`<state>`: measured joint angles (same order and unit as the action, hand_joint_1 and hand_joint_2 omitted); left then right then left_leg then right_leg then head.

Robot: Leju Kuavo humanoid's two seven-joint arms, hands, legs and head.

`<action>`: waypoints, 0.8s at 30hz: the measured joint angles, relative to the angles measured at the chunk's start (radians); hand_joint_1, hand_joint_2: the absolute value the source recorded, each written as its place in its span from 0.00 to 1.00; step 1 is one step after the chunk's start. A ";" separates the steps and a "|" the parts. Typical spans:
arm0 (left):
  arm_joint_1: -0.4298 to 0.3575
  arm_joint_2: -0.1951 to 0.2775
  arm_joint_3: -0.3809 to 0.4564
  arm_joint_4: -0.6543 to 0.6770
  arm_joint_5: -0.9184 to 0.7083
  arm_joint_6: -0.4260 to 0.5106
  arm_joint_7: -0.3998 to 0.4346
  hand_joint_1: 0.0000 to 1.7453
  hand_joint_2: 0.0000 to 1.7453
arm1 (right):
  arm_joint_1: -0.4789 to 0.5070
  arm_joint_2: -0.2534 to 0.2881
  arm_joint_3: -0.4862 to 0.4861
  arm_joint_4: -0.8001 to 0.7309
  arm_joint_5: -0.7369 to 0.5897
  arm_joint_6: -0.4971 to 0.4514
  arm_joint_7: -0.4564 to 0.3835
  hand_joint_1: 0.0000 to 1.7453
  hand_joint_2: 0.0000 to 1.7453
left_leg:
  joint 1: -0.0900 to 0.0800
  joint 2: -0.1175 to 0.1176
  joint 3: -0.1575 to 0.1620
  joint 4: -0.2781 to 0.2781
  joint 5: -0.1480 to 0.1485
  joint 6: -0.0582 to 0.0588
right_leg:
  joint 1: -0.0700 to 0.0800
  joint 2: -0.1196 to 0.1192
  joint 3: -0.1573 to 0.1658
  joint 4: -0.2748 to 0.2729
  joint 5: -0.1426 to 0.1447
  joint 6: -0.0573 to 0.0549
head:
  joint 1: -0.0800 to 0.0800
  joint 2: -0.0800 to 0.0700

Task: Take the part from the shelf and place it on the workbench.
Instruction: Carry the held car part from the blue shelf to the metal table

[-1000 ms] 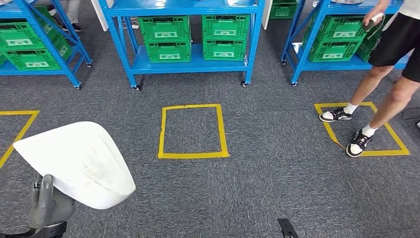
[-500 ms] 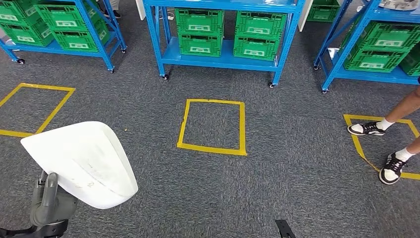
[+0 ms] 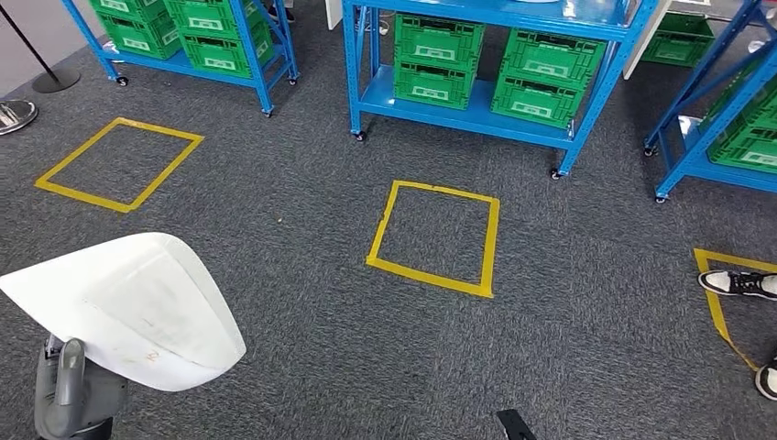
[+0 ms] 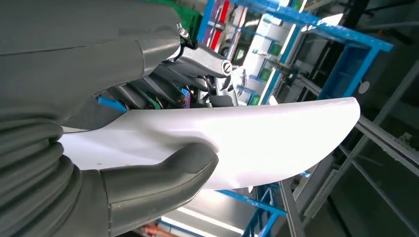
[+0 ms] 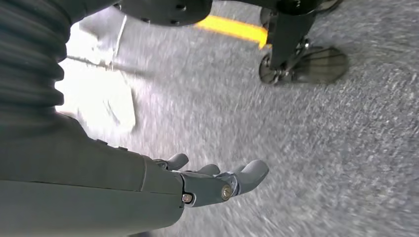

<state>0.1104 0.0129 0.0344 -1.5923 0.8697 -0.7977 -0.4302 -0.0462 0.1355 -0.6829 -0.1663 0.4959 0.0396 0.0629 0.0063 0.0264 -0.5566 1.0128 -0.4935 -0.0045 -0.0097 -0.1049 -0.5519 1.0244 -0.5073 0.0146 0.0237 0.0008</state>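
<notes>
Left hand: I see my left hand (image 4: 148, 163) gripping the white part (image 4: 257, 138); the thick thumb presses one face and the darker fingers (image 4: 168, 94) bear on the opposite face.
Part position: in the head view the white part (image 3: 128, 307) sits on top of the left hand (image 3: 69, 390), fanning out beyond the fingers, held over the carpet (image 3: 302, 275) and touching nothing else.
Right hand: my right hand (image 5: 207, 185) holds nothing; its fingers (image 5: 252, 173) are apart and only slightly curved, hanging above the carpet.
Floor: I note a yellow tape square (image 3: 432, 236) well ahead of the held part.
Shelving: blue shelves (image 3: 486, 101) with green crates (image 3: 438, 55) stand beyond the square.
Bystander: a person's shoe (image 3: 738, 284) rests on another tape mark, well apart from both hands.
</notes>
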 joint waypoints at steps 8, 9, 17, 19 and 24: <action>0.043 -0.044 0.019 -0.029 -0.028 -0.005 -0.033 1.00 1.00 | 0.009 -0.017 0.019 0.000 0.005 -0.002 -0.020 0.00 1.00 | 0.000 -0.096 -0.015 0.007 0.016 0.021 | -0.002 0.109 -0.094 0.225 -0.088 0.002 | 0.004 0.000; 0.045 -0.046 0.021 -0.031 -0.028 -0.005 -0.033 1.00 1.00 | 0.009 -0.017 0.021 0.000 0.005 -0.002 -0.021 0.00 1.00 | 0.001 -0.110 -0.016 0.010 0.016 0.019 | -0.002 0.128 -0.059 0.150 -0.052 -0.002 | 0.004 0.000; 0.079 -0.075 0.063 -0.045 0.043 -0.015 -0.022 1.00 1.00 | 0.006 -0.023 0.041 -0.001 0.042 0.009 -0.061 0.00 1.00 | -0.001 -0.104 -0.064 0.058 -0.008 -0.026 | -0.007 0.122 0.008 -0.011 0.002 -0.037 | -0.002 0.000; 0.091 -0.097 0.089 -0.051 0.084 -0.016 -0.017 1.00 1.00 | 0.009 -0.027 0.050 -0.001 0.055 0.013 -0.072 0.00 1.00 | 0.000 -0.047 -0.117 0.176 -0.078 -0.036 | -0.005 0.093 0.006 -0.013 0.003 -0.044 | -0.007 0.000; 0.111 -0.152 0.148 -0.072 0.117 -0.015 0.042 1.00 1.00 | 0.010 -0.034 0.056 -0.001 0.059 0.012 -0.059 0.00 1.00 | 0.006 -0.010 -0.090 0.170 -0.055 -0.045 | -0.004 0.017 0.006 -0.010 -0.001 -0.039 | -0.007 0.000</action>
<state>0.2209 -0.1395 0.1820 -1.6641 0.9872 -0.8127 -0.3886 -0.0365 0.1016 -0.6269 -0.1671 0.5549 0.0520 0.0042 0.0122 0.0168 -0.6470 1.1825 -0.5481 -0.0497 -0.0137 -0.0883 -0.5457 1.0139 -0.5087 -0.0249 0.0164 0.0008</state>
